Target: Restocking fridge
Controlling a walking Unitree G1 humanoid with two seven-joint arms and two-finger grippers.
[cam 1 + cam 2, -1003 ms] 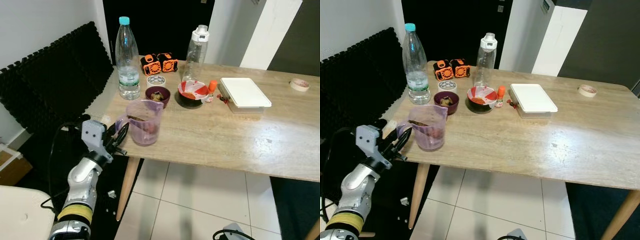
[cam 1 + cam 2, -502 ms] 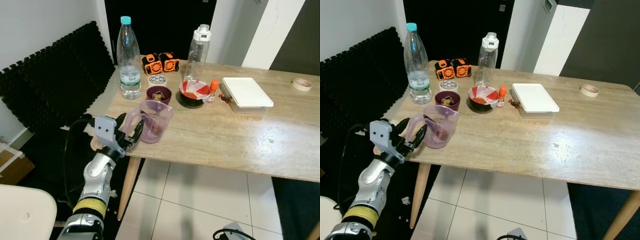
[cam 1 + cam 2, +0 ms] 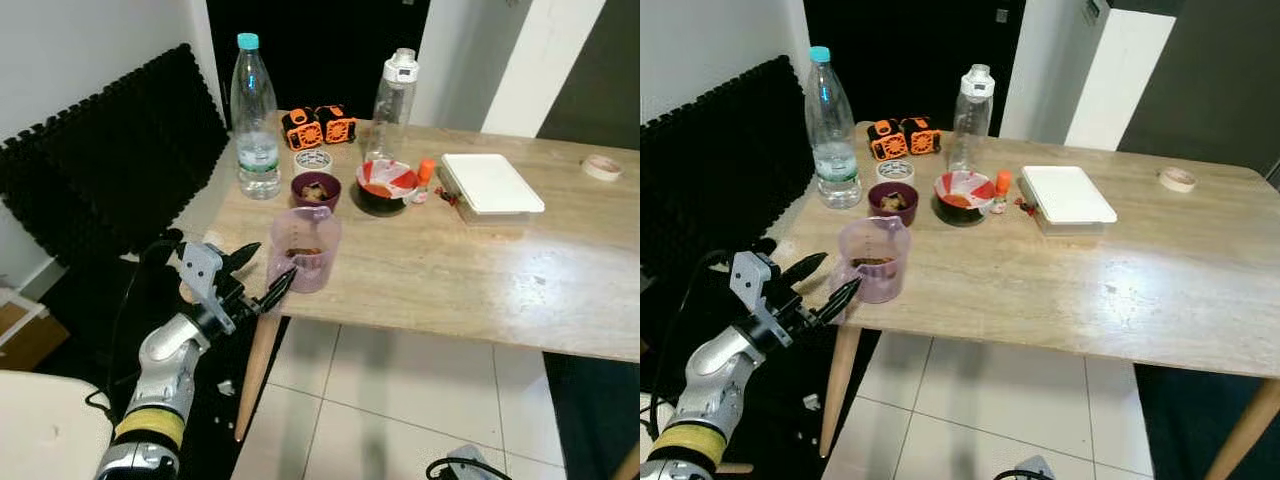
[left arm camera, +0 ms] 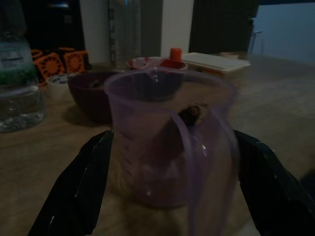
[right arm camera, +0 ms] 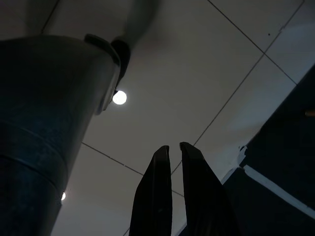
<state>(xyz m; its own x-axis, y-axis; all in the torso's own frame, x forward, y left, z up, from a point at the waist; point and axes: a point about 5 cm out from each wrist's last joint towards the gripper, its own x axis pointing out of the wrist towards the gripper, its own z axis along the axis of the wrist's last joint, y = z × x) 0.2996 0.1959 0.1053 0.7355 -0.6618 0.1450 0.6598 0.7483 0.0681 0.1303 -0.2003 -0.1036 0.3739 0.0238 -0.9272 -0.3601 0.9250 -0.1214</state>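
A clear purple measuring jug with something dark in its bottom stands upright near the front left corner of the wooden table. My left gripper is open at the table's edge, just to the left of the jug, its fingertips close to the jug's wall. In the left wrist view the jug sits between the two widely spread fingers. My right gripper hangs idle over the tiled floor with its fingers together.
Behind the jug stand a water bottle, a dark bowl, a red and white bowl, a clear bottle with a white cap and a white lidded box. Black foam panels line the left wall.
The left gripper's fingers have spread wide and drawn slightly back from the jug. The jug, leaning half a second ago, now stands upright.
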